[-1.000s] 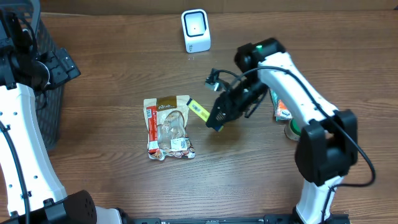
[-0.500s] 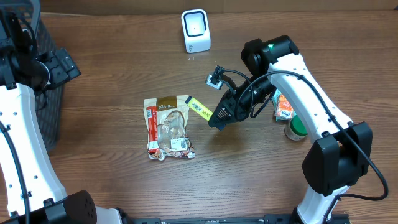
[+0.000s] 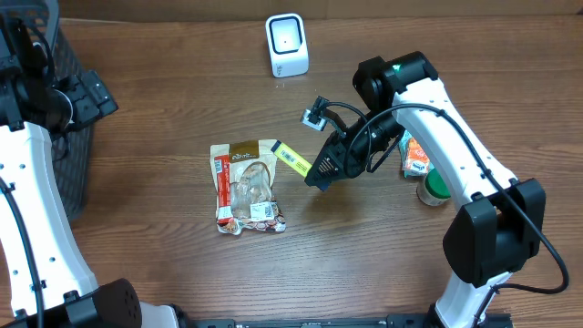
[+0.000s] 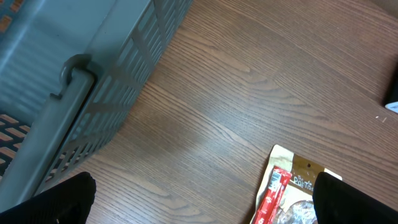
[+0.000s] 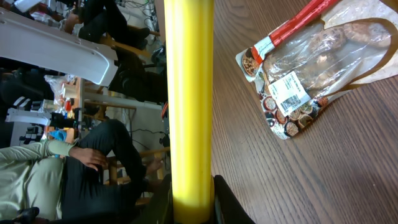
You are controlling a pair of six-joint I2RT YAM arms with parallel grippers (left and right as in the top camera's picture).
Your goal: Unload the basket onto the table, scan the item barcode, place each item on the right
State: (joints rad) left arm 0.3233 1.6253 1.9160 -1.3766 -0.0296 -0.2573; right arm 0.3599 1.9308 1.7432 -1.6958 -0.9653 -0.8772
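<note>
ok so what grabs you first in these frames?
The right claw is mid-table, shut on a slim yellow stick pack that fills the right wrist view as a bright vertical bar. Just left of it lies a clear plastic snack pouch with a red strip on the wooden table. The small white box scanner stands at the far edge, apart from both.

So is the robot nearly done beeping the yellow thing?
Not yet. Done: the yellow stick is pinched in the right gripper. In hand: it is held out beside the snack bag, well short of the white scanner at the table's far edge. Left: carry the stick to the scanner and show its barcode, which I can see in the overhead view.
</note>
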